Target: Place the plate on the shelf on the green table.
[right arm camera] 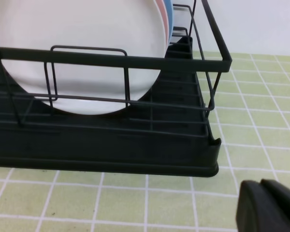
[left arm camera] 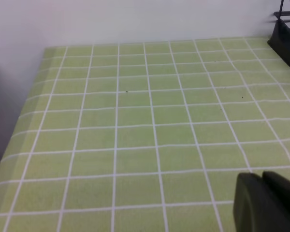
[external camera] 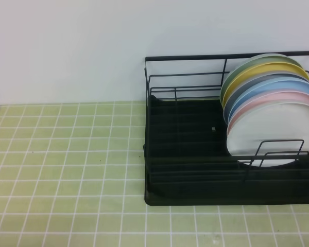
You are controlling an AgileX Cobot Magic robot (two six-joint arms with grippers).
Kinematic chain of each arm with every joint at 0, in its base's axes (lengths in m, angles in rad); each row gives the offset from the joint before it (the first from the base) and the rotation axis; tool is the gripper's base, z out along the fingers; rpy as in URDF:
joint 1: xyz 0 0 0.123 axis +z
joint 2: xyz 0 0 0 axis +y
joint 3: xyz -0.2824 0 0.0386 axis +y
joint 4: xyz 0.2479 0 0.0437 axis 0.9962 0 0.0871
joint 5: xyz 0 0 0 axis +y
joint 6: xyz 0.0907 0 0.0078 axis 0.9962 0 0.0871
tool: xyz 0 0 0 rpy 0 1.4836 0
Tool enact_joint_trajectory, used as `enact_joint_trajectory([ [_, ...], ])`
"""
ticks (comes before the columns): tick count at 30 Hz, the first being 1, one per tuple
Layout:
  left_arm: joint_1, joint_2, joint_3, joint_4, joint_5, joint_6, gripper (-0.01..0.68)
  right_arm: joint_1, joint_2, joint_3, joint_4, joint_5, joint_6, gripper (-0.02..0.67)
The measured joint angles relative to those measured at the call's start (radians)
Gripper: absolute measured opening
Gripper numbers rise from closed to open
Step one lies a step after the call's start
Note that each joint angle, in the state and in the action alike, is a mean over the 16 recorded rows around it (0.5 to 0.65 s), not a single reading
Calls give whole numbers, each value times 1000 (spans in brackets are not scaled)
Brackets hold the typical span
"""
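**White plate stands in the rack, both grippers clenched and empty**

On the left, the green table (external camera: 67,170) spreads out as pale yellow-green tiles with white grout, running back to a plain white wall. The left gripper (left arm camera: 266,203) shows only as a dark block at the bottom right corner of the left wrist view, hanging over bare tiles; its jaws are pressed together with nothing between them.

Further right sits the shelf (external camera: 185,154), a black wire rack on a black tray base, its back against the wall. Its left part holds no dishes. At its right end a row of plates stands on edge, leaning slightly: a pale green plate (external camera: 257,60) at the back, then a yellow plate (external camera: 247,77), a grey plate (external camera: 247,91), a light blue plate (external camera: 278,88), a pink plate (external camera: 268,103), and the white plate (external camera: 273,134) at the very front (just behind the low wire loop of the front rail).

The right gripper (right arm camera: 268,205) appears at the bottom right of the right wrist view, over tiles near the rack's front corner, apart from it, jaws clamped together and holding nothing.
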Motion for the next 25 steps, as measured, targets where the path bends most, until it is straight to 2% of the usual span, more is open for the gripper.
enact_joint_trajectory([
  [11, 3, 0, 0, 0, -1, -1, -2, 0, 0, -2, 1, 0, 0, -3],
  [25, 51, 0, 0, 0, -2, -1, -2, 0, 1, 5, -1, 0, 0, -3],
])
